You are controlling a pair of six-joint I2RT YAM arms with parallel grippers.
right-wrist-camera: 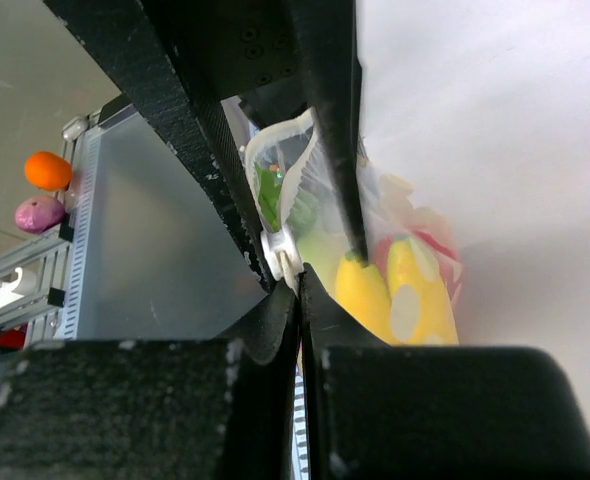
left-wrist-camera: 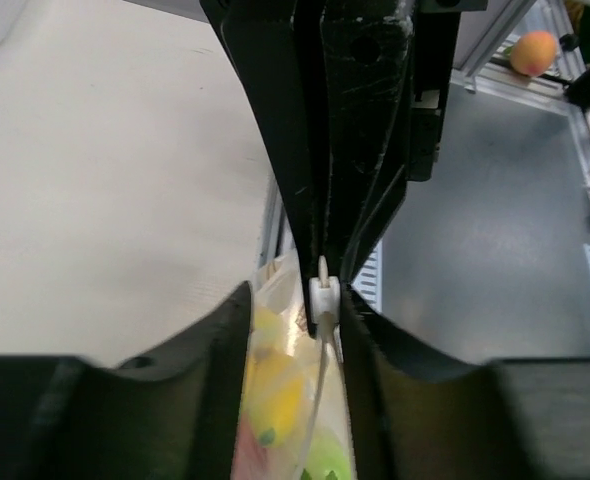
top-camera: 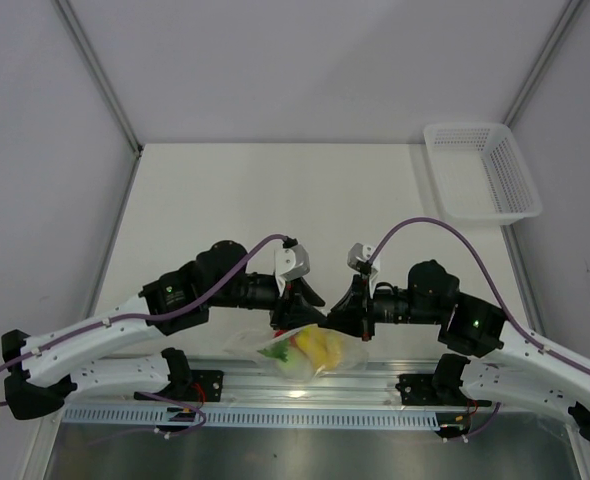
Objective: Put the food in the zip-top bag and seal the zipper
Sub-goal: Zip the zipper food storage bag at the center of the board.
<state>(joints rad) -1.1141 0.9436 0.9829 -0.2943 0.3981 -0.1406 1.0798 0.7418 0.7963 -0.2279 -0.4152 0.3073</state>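
The zip-top bag (top-camera: 310,350) hangs above the table's front edge, holding the yellow banana bunch (right-wrist-camera: 375,290), the red fruit (right-wrist-camera: 443,252) and the radish's green leaves (right-wrist-camera: 270,190). My left gripper (left-wrist-camera: 297,300) straddles the bag's top edge, jaws partly closed with the plastic (left-wrist-camera: 275,400) between them. My right gripper (right-wrist-camera: 300,285) is shut on the zipper strip, right beside the white slider (right-wrist-camera: 280,255). The slider also shows in the left wrist view (left-wrist-camera: 323,298), against my left gripper's right finger. In the top view the two grippers (top-camera: 297,308) (top-camera: 353,315) meet over the bag.
A white mesh basket (top-camera: 480,170) stands at the back right. The aluminium rail (top-camera: 375,385) and a grey sheet (left-wrist-camera: 495,250) run just in front of the bag. An orange toy fruit (right-wrist-camera: 47,170) and a pink one (right-wrist-camera: 37,213) sit beyond the rail.
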